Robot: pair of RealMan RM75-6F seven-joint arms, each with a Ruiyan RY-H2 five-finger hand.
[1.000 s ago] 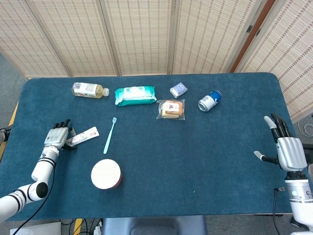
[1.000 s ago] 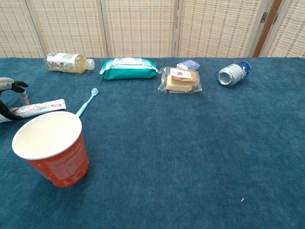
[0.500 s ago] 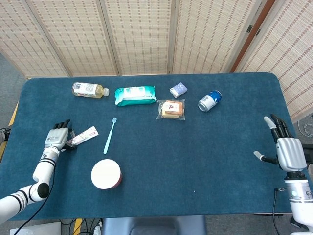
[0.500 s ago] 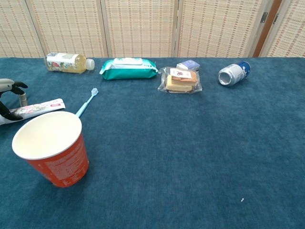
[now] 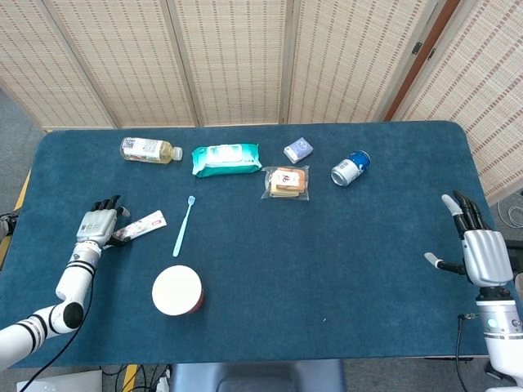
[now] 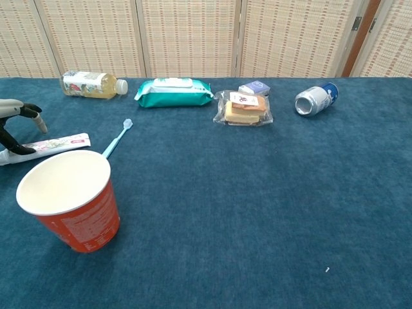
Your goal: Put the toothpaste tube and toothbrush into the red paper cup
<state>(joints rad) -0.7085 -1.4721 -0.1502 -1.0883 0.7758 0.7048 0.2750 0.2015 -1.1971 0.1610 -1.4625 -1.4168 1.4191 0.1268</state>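
left hand (image 5: 97, 224) is set at the cap end of the toothpaste tube (image 5: 140, 226), fingers spread around it and not yet closed, so the tube is being grasped; a firm pinch and lift toward the red paper cup (image 5: 177, 291) are called for. toothbrush (image 5: 184, 226) is left lying beside it. right hand (image 5: 480, 250) is held open, idle

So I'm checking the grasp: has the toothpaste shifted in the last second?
Yes, slightly. In the chest view the toothpaste has its free end nearer the toothbrush and a little higher, with the left hand at its other end.
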